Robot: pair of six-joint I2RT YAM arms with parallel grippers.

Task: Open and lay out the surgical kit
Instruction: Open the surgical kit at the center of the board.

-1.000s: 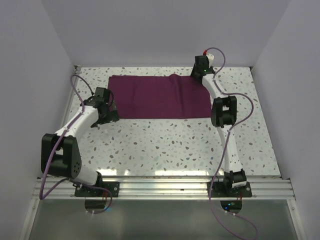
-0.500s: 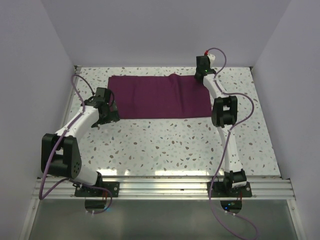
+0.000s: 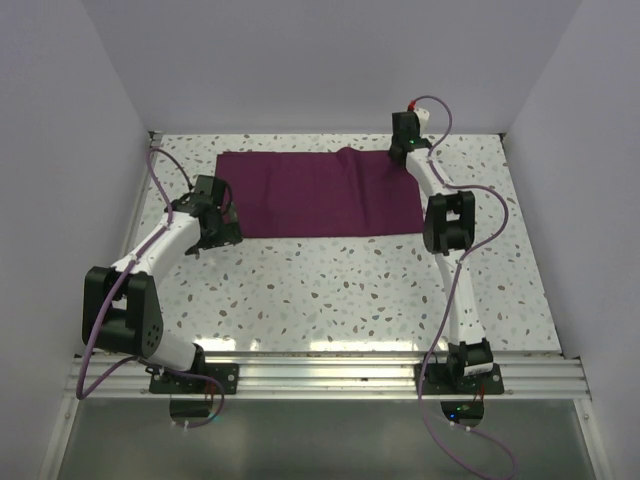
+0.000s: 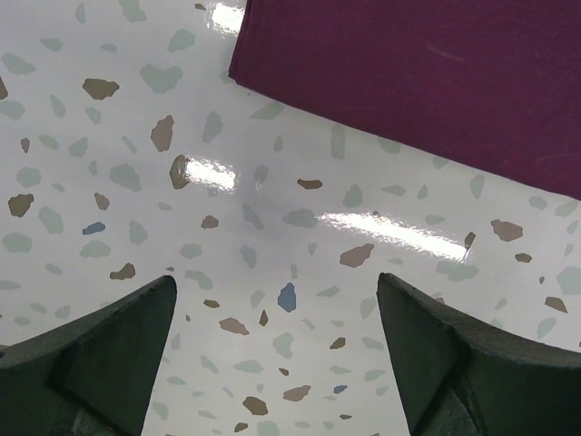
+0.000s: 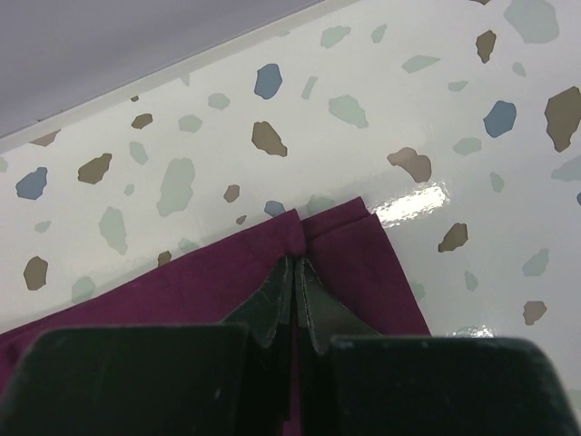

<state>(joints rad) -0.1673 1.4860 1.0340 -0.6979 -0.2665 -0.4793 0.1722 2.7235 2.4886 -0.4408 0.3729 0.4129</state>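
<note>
The surgical kit (image 3: pixel 310 195) is a dark purple-maroon cloth wrap lying flat and folded at the back of the speckled table. My right gripper (image 3: pixel 400 157) is at its far right corner. In the right wrist view the right gripper (image 5: pixel 293 261) is shut on a small raised fold of the cloth (image 5: pixel 182 282) just inside that corner. My left gripper (image 3: pixel 222 228) hovers by the wrap's near left corner. In the left wrist view the left gripper (image 4: pixel 274 282) is open over bare table, with the cloth's corner (image 4: pixel 436 82) ahead of it and untouched.
White walls enclose the table on three sides, and the back wall edge (image 5: pixel 163 77) runs close behind the right gripper. The speckled tabletop (image 3: pixel 330 290) stretches from the wrap to the arm bases.
The right gripper's jaws have closed onto the cloth at the far right corner. The left arm has edged slightly toward the wrap's near left corner.
</note>
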